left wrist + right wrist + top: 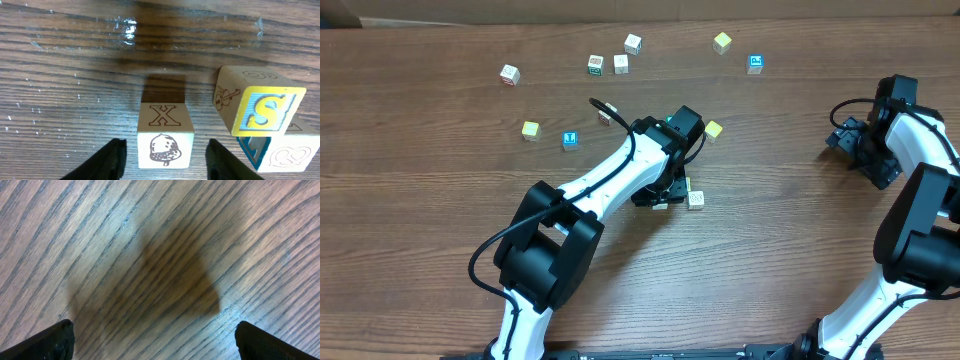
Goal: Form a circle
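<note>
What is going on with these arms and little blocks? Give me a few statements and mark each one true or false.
1. The left gripper has a finger on each side of the cube marked X, with a gap on both sides. True.
2. The right gripper is clamped on a cube. False: it is wide open over the bare wooden table, with nothing between its fingers.
3. The cube marked S, next to the X cube, sits tilted. True.
4. All the cubes are stacked in one tower. False: most lie apart across the table, such as a yellow cube and a blue cube at the far side.
</note>
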Available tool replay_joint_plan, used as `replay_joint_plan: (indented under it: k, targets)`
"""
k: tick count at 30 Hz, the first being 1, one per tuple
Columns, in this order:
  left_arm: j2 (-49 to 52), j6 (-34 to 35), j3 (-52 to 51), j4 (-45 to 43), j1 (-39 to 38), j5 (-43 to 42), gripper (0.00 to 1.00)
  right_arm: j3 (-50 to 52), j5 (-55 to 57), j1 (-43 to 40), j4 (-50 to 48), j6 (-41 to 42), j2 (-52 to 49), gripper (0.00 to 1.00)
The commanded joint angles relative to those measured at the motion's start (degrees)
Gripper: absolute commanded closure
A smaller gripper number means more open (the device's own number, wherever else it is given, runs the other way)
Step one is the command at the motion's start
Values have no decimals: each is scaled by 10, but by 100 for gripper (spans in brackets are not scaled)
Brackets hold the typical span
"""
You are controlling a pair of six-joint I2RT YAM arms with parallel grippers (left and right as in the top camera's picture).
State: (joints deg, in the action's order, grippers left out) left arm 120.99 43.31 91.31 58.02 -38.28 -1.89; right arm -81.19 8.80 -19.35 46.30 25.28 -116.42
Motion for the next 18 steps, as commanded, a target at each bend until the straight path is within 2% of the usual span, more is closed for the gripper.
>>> replay_joint_plan:
  k: [1,9,18]
  targets:
    - [-11,-9,-6,-1,-3,9,50,2,2,1,-2,2,16,0]
    - [-11,-9,-6,-11,-3,25,44,2,2,1,-2,2,16,0]
    - [-11,-9,-6,-15,1,25,48,2,2,1,-2,2,16,0]
